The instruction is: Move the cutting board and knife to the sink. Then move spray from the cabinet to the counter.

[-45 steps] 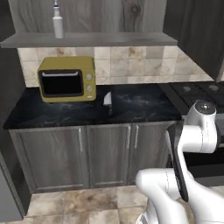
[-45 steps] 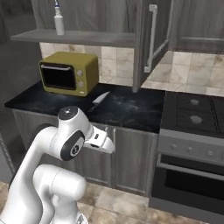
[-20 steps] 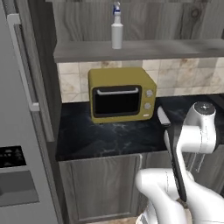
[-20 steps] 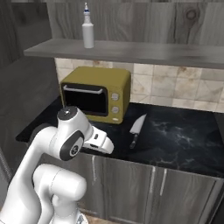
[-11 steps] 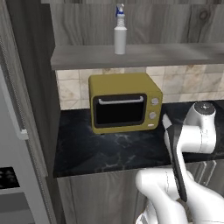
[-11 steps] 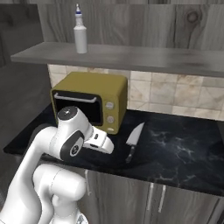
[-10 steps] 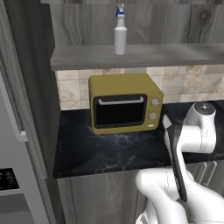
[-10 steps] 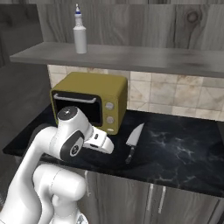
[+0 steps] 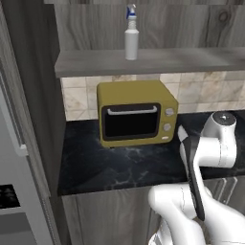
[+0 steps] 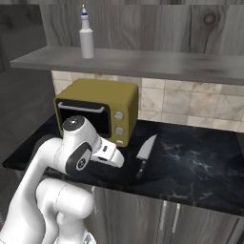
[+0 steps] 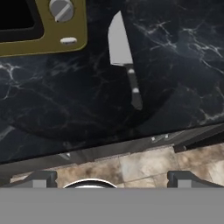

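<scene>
One broad grey-bladed knife with a thin dark handle (image 11: 124, 57) lies flat on the black marble-veined bench (image 10: 200, 167), just beside the yellow box oven (image 9: 136, 112). The white plastic spray bottle (image 9: 131, 36) stands upright on the grey cabinet shelf (image 10: 157, 64). The gripper (image 11: 112, 180) hovers over the bench edge with fingers wide apart (tips cut off).

A yellow oven (image 9: 136, 113) stands before a beige tiled wall (image 10: 200, 102).

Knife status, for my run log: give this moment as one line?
gripper: open, empty, above counter edge | knife: flat on counter, beside oven | spray: upright on cabinet shelf
</scene>
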You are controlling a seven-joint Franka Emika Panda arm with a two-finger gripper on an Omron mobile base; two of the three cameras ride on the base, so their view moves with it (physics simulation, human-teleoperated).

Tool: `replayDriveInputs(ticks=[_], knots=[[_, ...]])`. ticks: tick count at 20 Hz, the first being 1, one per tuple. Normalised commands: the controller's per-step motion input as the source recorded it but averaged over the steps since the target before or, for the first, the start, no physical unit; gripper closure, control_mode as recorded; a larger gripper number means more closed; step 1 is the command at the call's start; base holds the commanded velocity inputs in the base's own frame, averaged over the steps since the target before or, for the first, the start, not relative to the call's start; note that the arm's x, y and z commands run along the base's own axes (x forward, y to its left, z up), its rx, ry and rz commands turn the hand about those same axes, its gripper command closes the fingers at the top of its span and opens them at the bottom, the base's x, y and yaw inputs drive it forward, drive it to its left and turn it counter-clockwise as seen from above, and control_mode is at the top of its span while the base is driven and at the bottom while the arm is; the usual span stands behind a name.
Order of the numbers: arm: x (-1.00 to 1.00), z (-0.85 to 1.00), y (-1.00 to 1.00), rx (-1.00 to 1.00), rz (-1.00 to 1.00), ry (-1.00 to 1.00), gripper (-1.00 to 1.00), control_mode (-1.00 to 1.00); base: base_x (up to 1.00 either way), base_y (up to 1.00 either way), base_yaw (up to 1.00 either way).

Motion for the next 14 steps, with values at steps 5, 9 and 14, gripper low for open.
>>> replayDriveInputs(ticks=[5,9,14], knots=[[0.00,0.00,0.00,0.00,0.00,0.00,-1.00,1.00,0.33,-0.12,0.07],[0.00,0.00,0.00,0.00,0.00,0.00,-1.00,1.00,0.28,-0.02,0.00],[0.00,0.00,0.00,0.00,0.00,0.00,-1.00,1.00,0.12,-0.03,0.01]])
